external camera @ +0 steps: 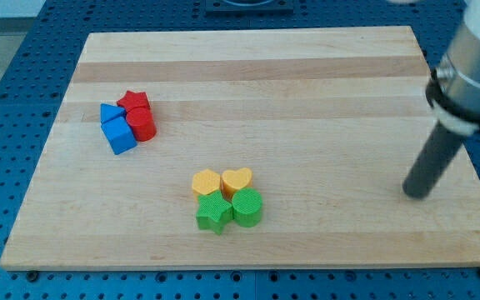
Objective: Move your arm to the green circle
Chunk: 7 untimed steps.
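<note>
Our rod comes down from the view's upper right, and my tip (417,193) rests on the wooden board (248,75) near its right edge, touching no block and holding nothing; it is a bare rod end with no jaws to open or close. To the view's left of the tip, well apart from it across bare wood, we see a cluster of 4 blocks near the board's bottom middle. The green circle (247,207) sits at the cluster's lower right, the block nearest to the tip. Just beside it on the left, touching it, lies the green star (214,213). Above the green circle, touching it, is the yellow heart (237,180), and to the heart's left, pressed against it, is a yellow block (207,182) that looks roughly hexagonal, though we cannot tell its shape for sure. Farther off, toward the view's upper left, we see a second cluster of 4: a red star (133,101) at the top, a red cylinder (142,123) below it, a small blue triangular block (110,113) at the left, and a blue cube-like block (121,135) at the bottom, all packed in contact.
</note>
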### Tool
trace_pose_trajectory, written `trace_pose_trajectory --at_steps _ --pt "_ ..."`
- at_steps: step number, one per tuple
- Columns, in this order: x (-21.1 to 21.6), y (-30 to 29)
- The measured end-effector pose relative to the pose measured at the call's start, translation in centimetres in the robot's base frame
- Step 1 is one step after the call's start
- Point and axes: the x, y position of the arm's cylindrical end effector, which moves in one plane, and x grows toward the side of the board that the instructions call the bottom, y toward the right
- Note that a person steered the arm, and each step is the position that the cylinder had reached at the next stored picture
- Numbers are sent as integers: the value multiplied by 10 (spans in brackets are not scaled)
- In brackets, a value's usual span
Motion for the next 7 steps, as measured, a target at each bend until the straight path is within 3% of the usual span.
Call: trace_pose_trajectory --at_steps 2,4,7 --pt "63 -55" --pt "59 -95" --pt "34 -105"
